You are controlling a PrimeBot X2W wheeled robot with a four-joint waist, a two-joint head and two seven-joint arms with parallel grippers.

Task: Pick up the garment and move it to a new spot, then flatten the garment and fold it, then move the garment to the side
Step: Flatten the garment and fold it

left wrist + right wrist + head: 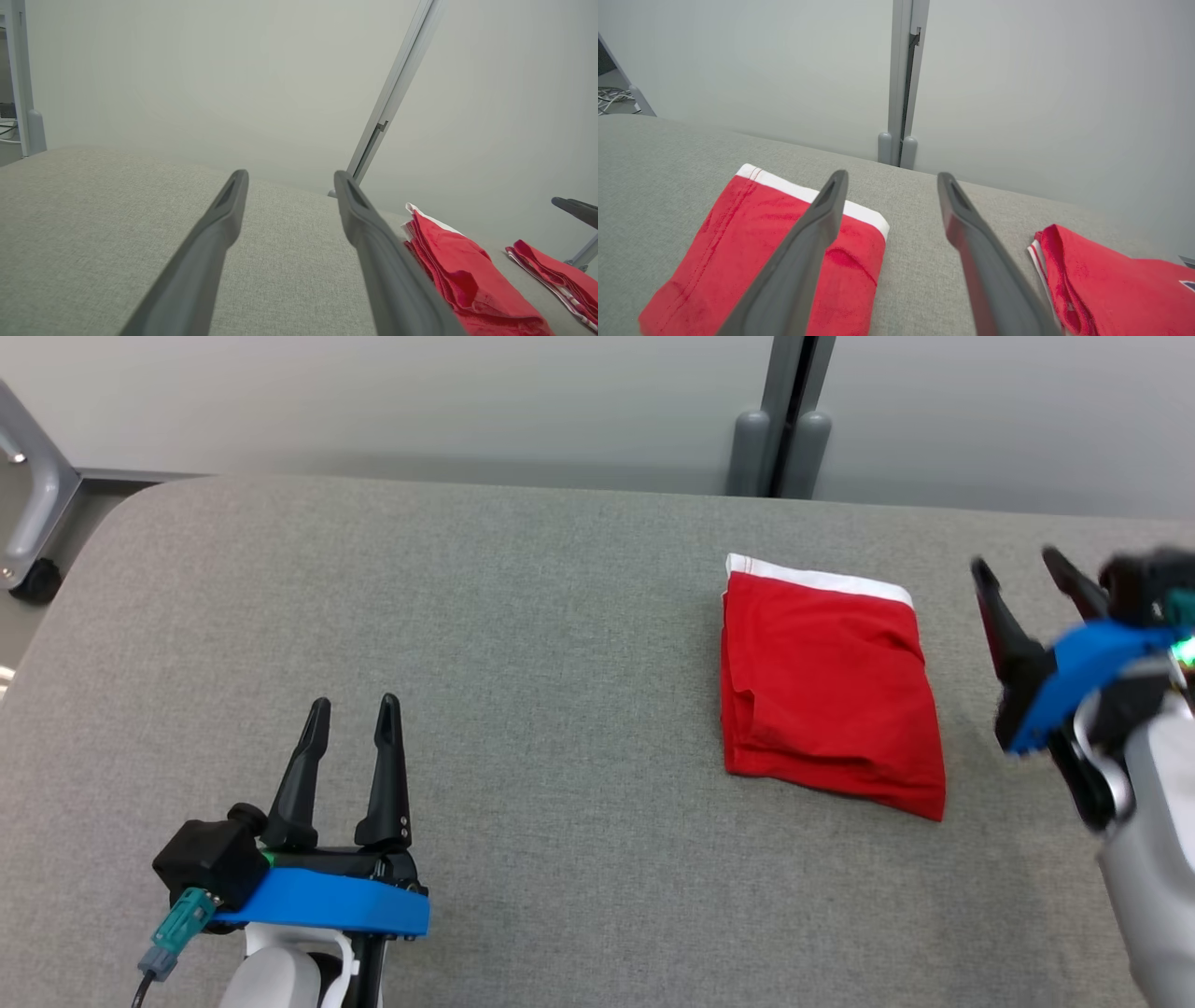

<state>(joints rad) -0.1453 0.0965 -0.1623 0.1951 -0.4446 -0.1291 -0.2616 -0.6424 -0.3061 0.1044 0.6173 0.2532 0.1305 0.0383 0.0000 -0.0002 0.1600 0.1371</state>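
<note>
wall (467, 392): pale, plain, behind the table's far edge; grey post (794, 420) against it.
table (467, 616): grey fabric top, wide, rounded far-left corner.
garment (826, 686): red, folded into a compact rectangle, flat on the right part of table; white waistband (822, 577) at the far end; stacked layers showing along the left and near edges.
garment axis: far-to-near in head view, near end slanted a bit to the right.
second garment (1111, 280): also red, folded, on table to the right of the first, apart from it.
right claw (1015, 560): blurred in head view, above table; fingers spread wide, nothing between them, no cloth gripped.
left claw (355, 700): low at near left, pointing away from the robot; fingers spread, empty.
garment vs right claw: to the claw's left, just beside it, alongside the right long edge; below and left of the fingers in right wrist view.
nearer arm: right, clearly; left well apart across bare table.
stage (judged): folding done, placed toward the side; at or near the end of task.
next (judged): for any further shift, reach left and down with right claw onto the right long edge; risk of dragging only the top layer and opening the fold.
</note>
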